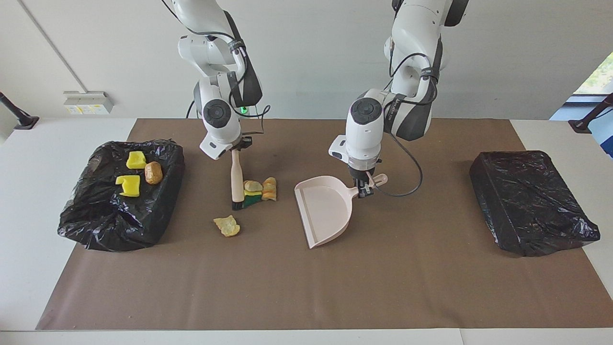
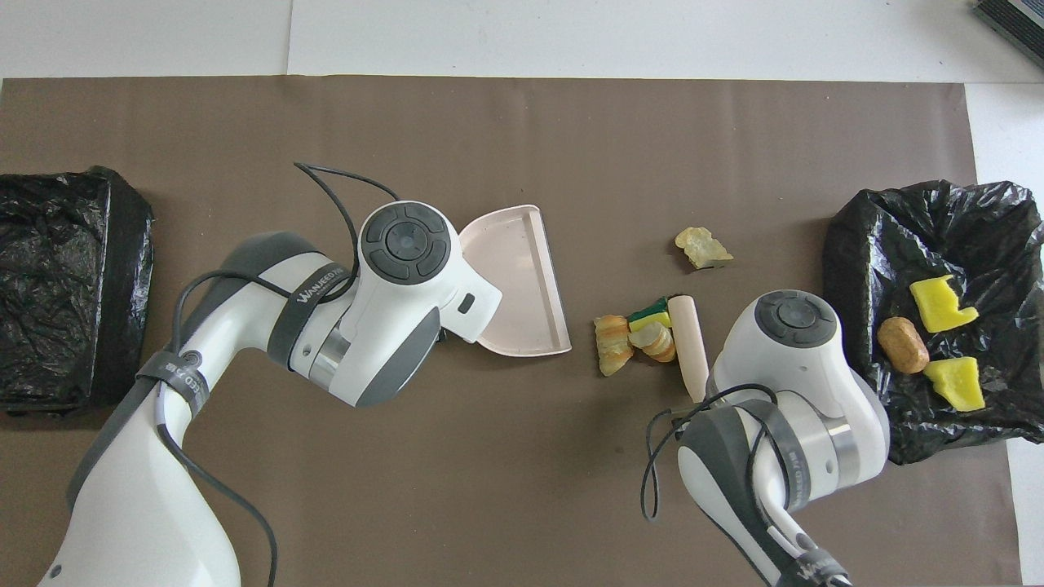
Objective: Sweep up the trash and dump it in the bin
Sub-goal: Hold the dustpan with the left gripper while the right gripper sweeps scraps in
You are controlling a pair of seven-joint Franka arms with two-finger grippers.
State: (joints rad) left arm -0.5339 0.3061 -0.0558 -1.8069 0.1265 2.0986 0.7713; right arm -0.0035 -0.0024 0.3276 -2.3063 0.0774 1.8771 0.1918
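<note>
Three small scraps, two tan bread-like lumps (image 1: 269, 188) and a green-and-yellow sponge wedge (image 1: 250, 197), lay bunched on the brown desk mat (image 1: 306, 297), pushed by the beige-handled brush (image 1: 235, 184). At their three o'clock in the facing view waited the pink plastic dustpan (image 1: 324, 211), its mouth turned toward them to catch them. A pale yellow chunk (image 1: 227, 225) sat alone at seven o'clock. Three more scraps lay in the black-bagged bin (image 1: 115, 225). The right gripper (image 1: 238, 148) had its fingers closed on the brush, the left gripper (image 1: 364, 188) on the dustpan handle.
</note>
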